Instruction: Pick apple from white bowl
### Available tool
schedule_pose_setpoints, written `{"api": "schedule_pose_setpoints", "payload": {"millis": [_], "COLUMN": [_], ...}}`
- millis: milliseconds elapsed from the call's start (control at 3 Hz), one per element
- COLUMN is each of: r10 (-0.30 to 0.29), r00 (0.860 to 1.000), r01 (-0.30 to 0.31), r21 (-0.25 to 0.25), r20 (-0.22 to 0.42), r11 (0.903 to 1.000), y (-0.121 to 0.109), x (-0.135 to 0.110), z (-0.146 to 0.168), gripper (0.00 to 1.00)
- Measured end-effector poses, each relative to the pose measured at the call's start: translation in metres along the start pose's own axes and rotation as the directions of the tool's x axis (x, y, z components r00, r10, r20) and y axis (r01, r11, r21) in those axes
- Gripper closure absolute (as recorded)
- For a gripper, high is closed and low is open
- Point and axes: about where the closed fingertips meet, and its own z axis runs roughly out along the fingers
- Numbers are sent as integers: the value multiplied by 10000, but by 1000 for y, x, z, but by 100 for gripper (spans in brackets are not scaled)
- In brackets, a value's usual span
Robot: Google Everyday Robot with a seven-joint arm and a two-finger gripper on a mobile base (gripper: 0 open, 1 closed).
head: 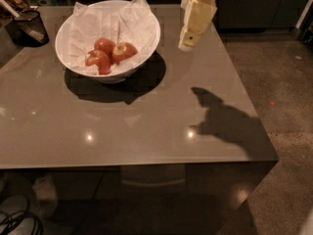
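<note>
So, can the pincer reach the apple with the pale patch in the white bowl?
Probably yes: the pincer hangs beside the white bowl, the apple lies uncovered on the paper, and nothing stands between them.

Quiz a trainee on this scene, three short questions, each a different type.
1. True or false: the pincer hovers right of the white bowl, not over it.
2. Counting the apple with the pale patch, how many apples lie in the bowl? A two, B three, C five.
3. Fill in: the dark mesh cup stands at the table's far ____ corner.
Key: 1 true; 2 B; 3 left.
</note>
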Motion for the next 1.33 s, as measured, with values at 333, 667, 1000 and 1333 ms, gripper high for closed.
{"api": "schedule_pose_setpoints", "payload": {"millis": [333,667,1000,1333], "r10": [-218,-549,-553,-679], "r00": [9997,9981,9973,9943], "r01": [219,554,546,657], "r21": [-159,-164,151,287], "r20": [103,273,488,824], "r11": [9996,9983,9984,9974], "y": [-12,-23,-31,-37], "x": [-16,-35,-42,-50], "z": [11,18,19,22], "gripper": [22,9,0,0]}}
